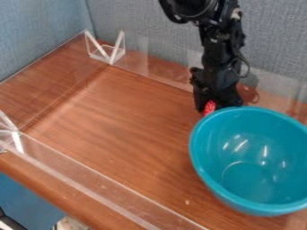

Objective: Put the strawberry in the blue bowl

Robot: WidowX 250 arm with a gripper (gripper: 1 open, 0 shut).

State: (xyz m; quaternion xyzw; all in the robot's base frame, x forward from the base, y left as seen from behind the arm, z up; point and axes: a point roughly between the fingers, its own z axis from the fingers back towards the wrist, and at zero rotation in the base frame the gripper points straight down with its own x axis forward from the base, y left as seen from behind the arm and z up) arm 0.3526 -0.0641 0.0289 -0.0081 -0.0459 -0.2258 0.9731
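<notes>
The blue bowl (249,163), a large glossy teal one, stands at the right of the wooden table. Its inside holds nothing. Just behind its far rim my gripper (211,104) points straight down from the black arm. The fingers are shut on the strawberry (210,107), which shows as a small red spot between the dark fingertips, low and close to the bowl's rim. Whether the strawberry touches the table or the rim I cannot tell.
A low clear acrylic wall (72,171) runs around the wooden table (108,108). Clear triangular brackets stand at the far left corner (108,47) and the near left edge (10,137). Grey-blue panels close off the back.
</notes>
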